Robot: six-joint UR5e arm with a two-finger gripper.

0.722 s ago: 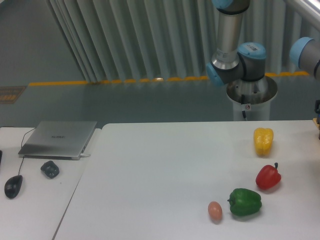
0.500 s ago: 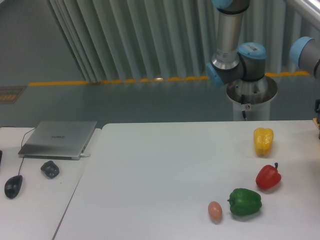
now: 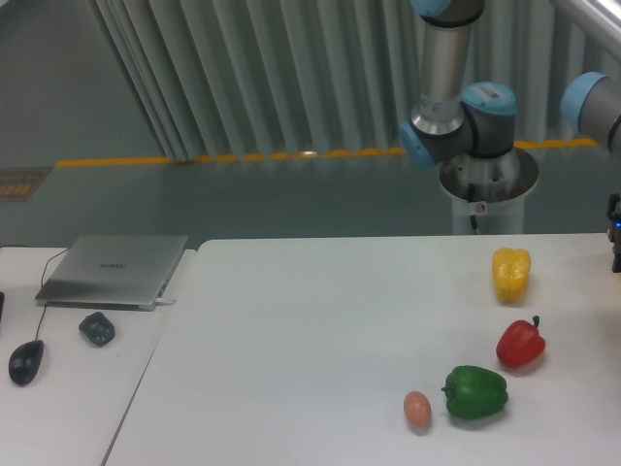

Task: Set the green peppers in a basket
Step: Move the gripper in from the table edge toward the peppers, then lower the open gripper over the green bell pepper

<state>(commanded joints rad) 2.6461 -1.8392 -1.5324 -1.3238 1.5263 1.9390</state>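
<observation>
You have three peppers on the white table [image 3: 320, 320]: one green pepper [image 3: 476, 392], one red pepper [image 3: 520, 343] and one yellow pepper [image 3: 510, 274]. You also have one egg [image 3: 416, 409], lying just beside the green pepper. On the side table to your left you can count one closed laptop [image 3: 114, 269], one computer mouse [image 3: 25, 361] and one small dark object [image 3: 96, 328] whose kind you cannot tell. One robot arm [image 3: 456, 116] stands behind the table, and only a dark sliver of one gripper [image 3: 615, 233] shows at the right edge.
</observation>
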